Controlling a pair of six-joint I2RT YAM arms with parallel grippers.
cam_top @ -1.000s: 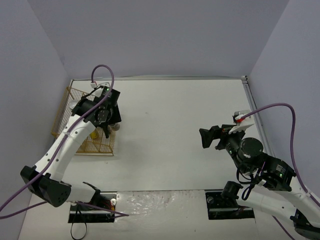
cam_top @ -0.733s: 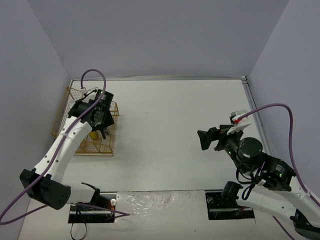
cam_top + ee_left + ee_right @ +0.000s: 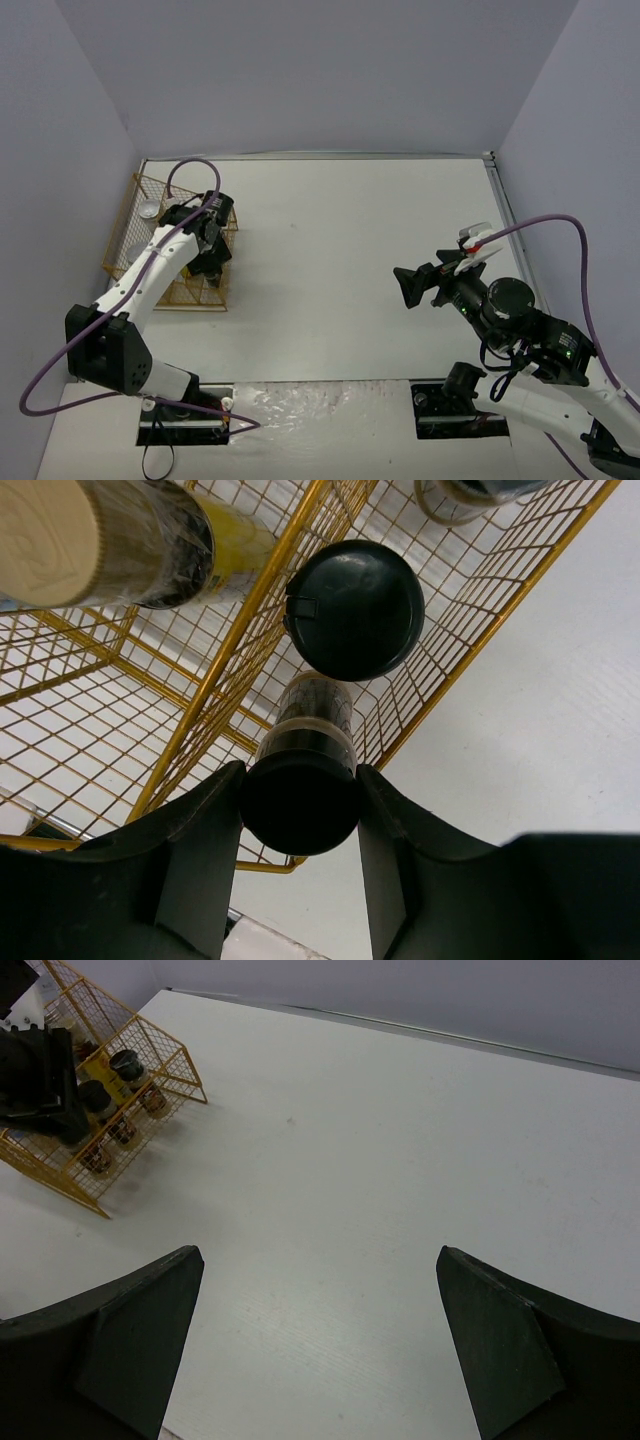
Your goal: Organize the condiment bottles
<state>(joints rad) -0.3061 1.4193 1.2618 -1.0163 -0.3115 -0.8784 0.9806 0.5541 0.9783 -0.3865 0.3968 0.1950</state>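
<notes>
My left gripper (image 3: 300,780) is shut on the black cap of a small dark jar (image 3: 303,720). The jar hangs upright inside the gold wire rack (image 3: 205,685), near its right wall. Whether it touches the rack floor I cannot tell. Just beyond it stands another black-capped jar (image 3: 353,610). A yellow-filled bottle (image 3: 110,540) with a pale cap is further left. From above, the left gripper (image 3: 207,250) sits over the rack's (image 3: 128,262) right side, with a silver-capped white bottle (image 3: 149,209) at the rack's far corner. My right gripper (image 3: 318,1260) is open and holds nothing.
The rack (image 3: 170,1060) stands at the table's far left, near the left wall. The right gripper (image 3: 410,285) hovers over bare white table (image 3: 340,230) at the right. Another bottle's base (image 3: 470,495) shows in the rack beyond the jars.
</notes>
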